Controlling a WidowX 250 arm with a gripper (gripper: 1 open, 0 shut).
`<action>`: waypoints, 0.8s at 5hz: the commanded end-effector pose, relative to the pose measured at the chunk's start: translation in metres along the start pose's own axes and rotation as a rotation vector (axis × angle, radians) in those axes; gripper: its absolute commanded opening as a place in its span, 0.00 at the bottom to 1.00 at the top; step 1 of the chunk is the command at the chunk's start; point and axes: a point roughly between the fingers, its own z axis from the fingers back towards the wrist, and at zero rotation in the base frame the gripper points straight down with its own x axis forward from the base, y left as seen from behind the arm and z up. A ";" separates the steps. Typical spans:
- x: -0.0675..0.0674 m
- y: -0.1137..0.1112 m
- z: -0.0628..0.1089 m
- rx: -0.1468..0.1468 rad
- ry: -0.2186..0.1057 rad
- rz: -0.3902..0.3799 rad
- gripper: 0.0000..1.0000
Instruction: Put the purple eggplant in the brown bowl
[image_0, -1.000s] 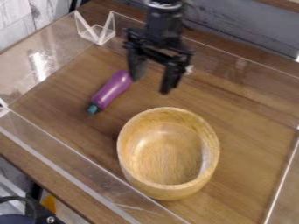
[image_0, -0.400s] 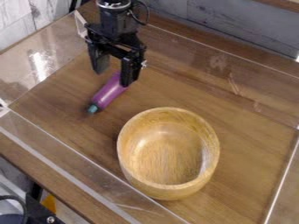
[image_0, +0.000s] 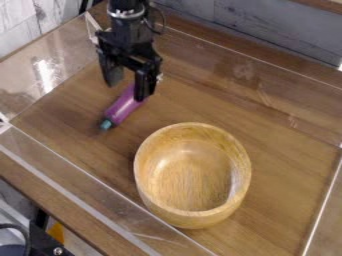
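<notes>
Take the brown bowl (image_0: 193, 173) as your reference point. It sits nearest the camera, in the lower middle of the view, upright on the wooden table surface (image_0: 267, 110). You see its thick rim and light grain, and its hollow holds nothing.

A clear plastic wall (image_0: 80, 205) runs along the near edge of the table, passing just in front of the bowl and to its left.

Beyond the bowl and to its upper left lies the purple eggplant (image_0: 123, 108). It rests flat on the table, apart from the bowl's rim. Its long axis runs diagonally: the dark green stem end points down and left, toward the near-left side, and the rounded purple end points up and away from the bowl.

Directly over the far, rounded end of the eggplant you find the gripper (image_0: 128, 78). It points straight down. Its two dark fingers (image_0: 144, 82) stand wide apart, one on each side of the eggplant's far end. The fingers grasp nothing; you cannot tell from this view whether a fingertip touches the eggplant.

Farther back than the gripper, well apart from the bowl, the far clear wall (image_0: 254, 50) of the enclosure crosses the scene, with a grey plank surface behind it.
</notes>
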 end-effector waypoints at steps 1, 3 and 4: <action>0.004 0.008 0.002 0.016 -0.039 0.009 1.00; 0.006 0.013 -0.011 0.008 -0.041 0.014 1.00; 0.008 0.015 -0.017 0.005 -0.047 0.012 1.00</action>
